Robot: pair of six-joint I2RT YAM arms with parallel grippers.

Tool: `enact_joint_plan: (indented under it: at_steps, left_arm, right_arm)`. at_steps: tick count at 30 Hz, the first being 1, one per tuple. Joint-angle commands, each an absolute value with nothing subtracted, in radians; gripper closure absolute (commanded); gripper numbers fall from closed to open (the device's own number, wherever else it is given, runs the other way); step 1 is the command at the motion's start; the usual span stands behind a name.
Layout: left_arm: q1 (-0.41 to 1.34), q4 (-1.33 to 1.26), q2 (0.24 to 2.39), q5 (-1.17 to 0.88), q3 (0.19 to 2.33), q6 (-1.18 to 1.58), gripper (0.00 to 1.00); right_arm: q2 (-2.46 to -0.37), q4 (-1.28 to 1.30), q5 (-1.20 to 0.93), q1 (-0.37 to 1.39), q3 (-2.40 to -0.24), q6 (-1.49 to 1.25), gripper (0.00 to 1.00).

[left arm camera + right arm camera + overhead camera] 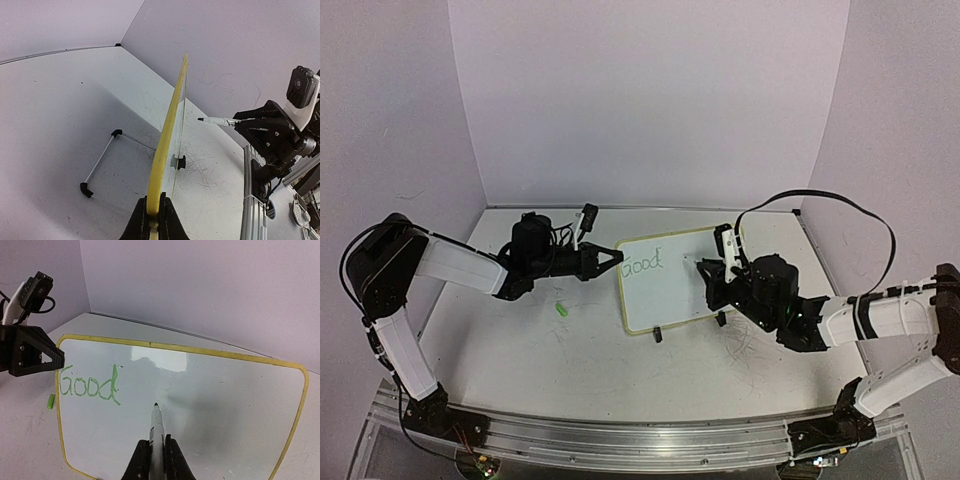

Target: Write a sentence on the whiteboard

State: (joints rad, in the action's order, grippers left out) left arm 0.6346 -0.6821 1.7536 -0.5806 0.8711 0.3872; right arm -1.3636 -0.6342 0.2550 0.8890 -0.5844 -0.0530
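Yellow-rimmed whiteboard [672, 295] propped mid-table: light, thin, likely slick and tippy, so best held by rim. Left gripper [156, 212] clamped on rim edge. Right gripper [156, 452] closed around marker [156, 422], tip just beside "Good"; sentence [90, 386] unfinished.

The small rectangular yellow-rimmed whiteboard [675, 295] rests on the scratched white table [520, 340]. The left pincer [613, 257] clamps its left edge, with the green handwritten word "Good" [643, 265] just inside that edge. The right pincer [158, 457] holds a thin white marker [156, 427] over its middle. A small green piece [561, 309] lies on the table to its left.
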Motion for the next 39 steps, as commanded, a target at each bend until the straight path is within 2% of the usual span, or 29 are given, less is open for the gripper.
enact_joint_plan:
  at_steps: [1, 13, 39]
  left_arm:
    - [0.623, -0.653, 1.721, -0.491, 0.879, 0.320, 1.00]
    - [0.631, -0.647, 1.712, -0.476, 0.869, 0.294, 1.00]
    - [0.634, -0.646, 1.697, -0.468, 0.862, 0.285, 1.00]
  right_arm:
    - [-1.400, -0.647, 0.242, 0.896, -0.656, -0.027, 1.00]
    - [-1.476, -0.683, 0.237, 0.896, -0.729, -0.018, 1.00]
    - [-1.520, -0.685, 0.279, 0.896, -0.730, -0.040, 1.00]
